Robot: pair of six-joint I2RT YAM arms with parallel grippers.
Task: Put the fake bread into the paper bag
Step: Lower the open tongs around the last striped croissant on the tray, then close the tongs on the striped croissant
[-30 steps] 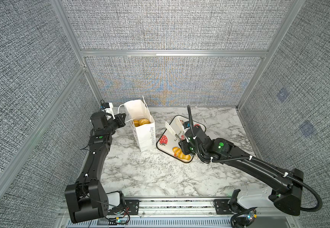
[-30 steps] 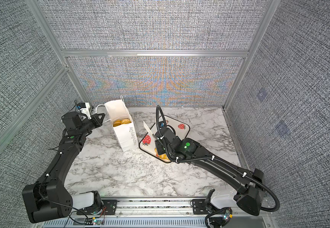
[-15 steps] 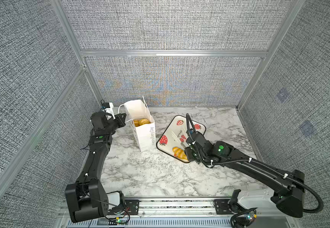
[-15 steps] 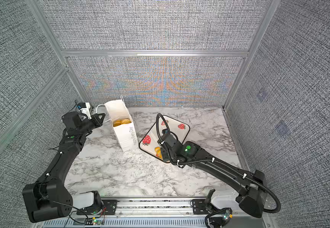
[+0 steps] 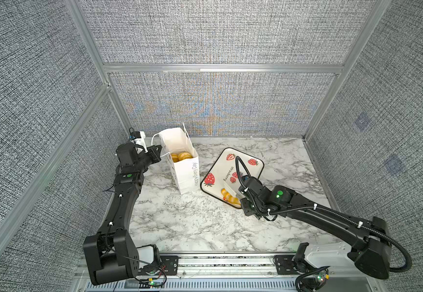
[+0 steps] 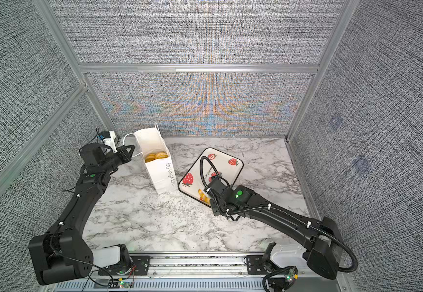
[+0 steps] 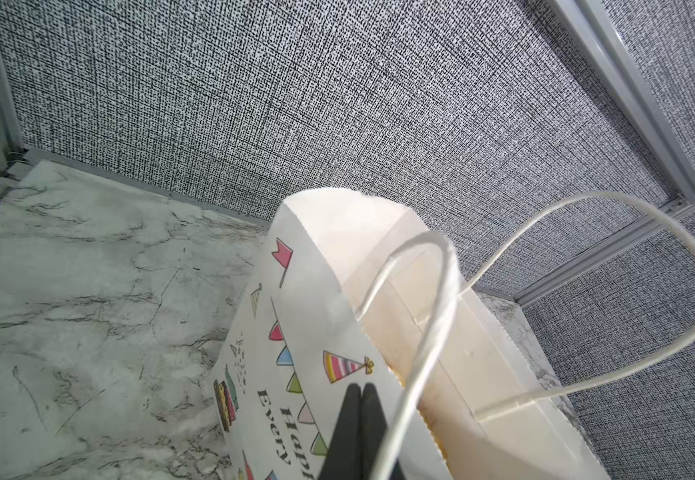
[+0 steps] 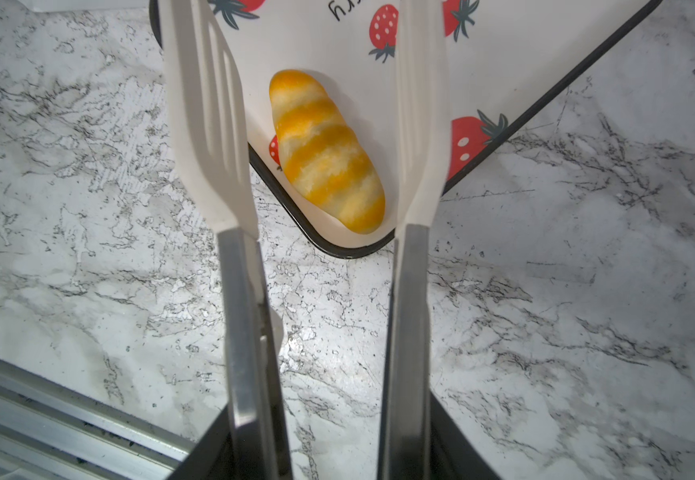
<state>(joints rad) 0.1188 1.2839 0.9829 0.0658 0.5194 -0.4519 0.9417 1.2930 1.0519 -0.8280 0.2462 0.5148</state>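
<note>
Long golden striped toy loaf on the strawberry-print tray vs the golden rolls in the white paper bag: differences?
Place: the long striped loaf lies in a corner of the cream black-rimmed tray; the rolls sit inside the white paper bag.
Shape: the loaf is elongated with pale stripes; the rolls show rounder tops.
Access: the loaf lies exposed between open white tongs, ungripped; the rolls are walled in.
Shared: golden-orange colour.

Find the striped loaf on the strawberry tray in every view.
Both top views: loaf at the near corner of the tray.
Left wrist: not in it.
Right wrist: loaf central, between the blades of the tongs.
Shared landmark: the tray's black rim.
</note>
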